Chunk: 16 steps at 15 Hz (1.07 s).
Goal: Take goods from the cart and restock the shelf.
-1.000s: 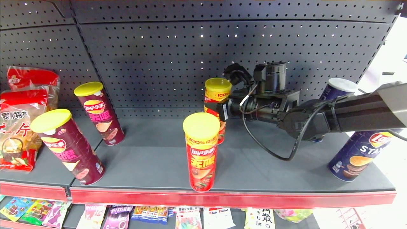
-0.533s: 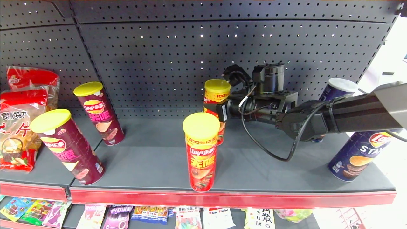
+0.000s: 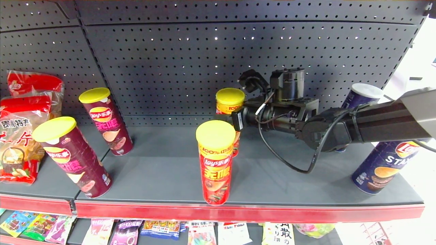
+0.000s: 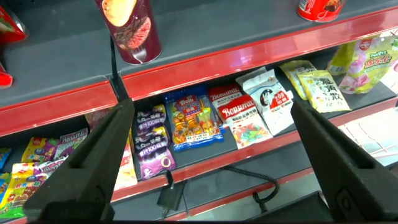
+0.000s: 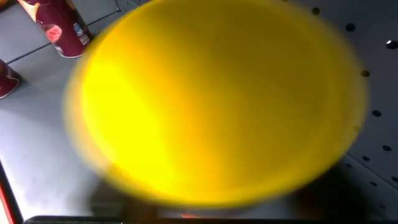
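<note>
A red chips can with a yellow lid (image 3: 230,100) is at the back of the grey shelf (image 3: 163,170), tilted a little, with my right gripper (image 3: 236,119) opening at its side. Its lid (image 5: 211,99) looms large and blurred in the right wrist view. A second red can (image 3: 215,163) stands upright at the shelf's front edge, just in front of the back one. My left gripper (image 4: 211,162) is open and holds nothing, hanging before the lower shelf's snack packets (image 4: 205,118).
Two maroon cans (image 3: 73,156) (image 3: 106,119) lean on the left of the shelf, beside snack bags (image 3: 20,129). Two blue cans (image 3: 385,165) (image 3: 361,95) stand at the right behind my arm. Pegboard backs the shelf. Bare shelf lies between the maroon and red cans.
My right gripper has opened wider, and the back red can has tipped slightly left behind the front can. Everything else is still.
</note>
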{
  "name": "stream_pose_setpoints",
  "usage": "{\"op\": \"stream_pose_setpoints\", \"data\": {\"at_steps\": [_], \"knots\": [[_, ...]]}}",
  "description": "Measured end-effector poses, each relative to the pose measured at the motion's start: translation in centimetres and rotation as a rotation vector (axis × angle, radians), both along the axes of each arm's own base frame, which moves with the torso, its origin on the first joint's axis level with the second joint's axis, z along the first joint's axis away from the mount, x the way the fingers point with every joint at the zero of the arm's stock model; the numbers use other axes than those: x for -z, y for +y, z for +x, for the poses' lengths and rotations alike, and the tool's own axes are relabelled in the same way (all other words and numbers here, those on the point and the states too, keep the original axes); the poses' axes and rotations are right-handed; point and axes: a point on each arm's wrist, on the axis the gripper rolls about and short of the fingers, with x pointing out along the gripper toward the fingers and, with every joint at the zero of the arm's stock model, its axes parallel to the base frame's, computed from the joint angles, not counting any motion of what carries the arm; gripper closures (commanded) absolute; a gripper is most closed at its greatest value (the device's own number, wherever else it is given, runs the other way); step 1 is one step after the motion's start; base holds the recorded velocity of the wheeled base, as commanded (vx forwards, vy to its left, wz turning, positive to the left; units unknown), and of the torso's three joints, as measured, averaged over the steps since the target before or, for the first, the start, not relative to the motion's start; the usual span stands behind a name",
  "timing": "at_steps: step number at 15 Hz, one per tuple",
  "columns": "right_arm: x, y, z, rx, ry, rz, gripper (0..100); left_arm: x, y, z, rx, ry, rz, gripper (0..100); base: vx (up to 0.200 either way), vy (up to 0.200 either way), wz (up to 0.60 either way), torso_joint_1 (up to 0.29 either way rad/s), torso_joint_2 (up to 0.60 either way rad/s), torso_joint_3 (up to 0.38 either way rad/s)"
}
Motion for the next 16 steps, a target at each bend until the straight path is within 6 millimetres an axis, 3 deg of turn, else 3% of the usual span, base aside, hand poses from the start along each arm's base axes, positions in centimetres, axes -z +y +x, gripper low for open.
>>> {"op": "stream_pose_setpoints", "data": {"at_steps": [4, 7, 16], "knots": [[-0.4, -0.3, -0.4, 0.018, 0.007, 0.014, 0, 0.0, 0.0, 0.0, 0.001, 0.000, 0.000, 0, 0.000, 0.000, 0.00, 0.000, 0.00, 0.000], [-0.3, -1.3, -1.8, 0.038, 0.045, 0.008, 0, 0.0, 0.0, 0.0, 0.004, 0.000, -0.001, 0, 0.000, 0.000, 0.00, 0.000, 0.00, 0.000], [-0.4, -6.9, -9.9, 0.131, 0.135, -0.017, 0, -0.1, -0.1, 0.2, 0.020, 0.024, 0.006, 0, 0.000, 0.000, 0.00, 0.000, 0.00, 0.000]]}}
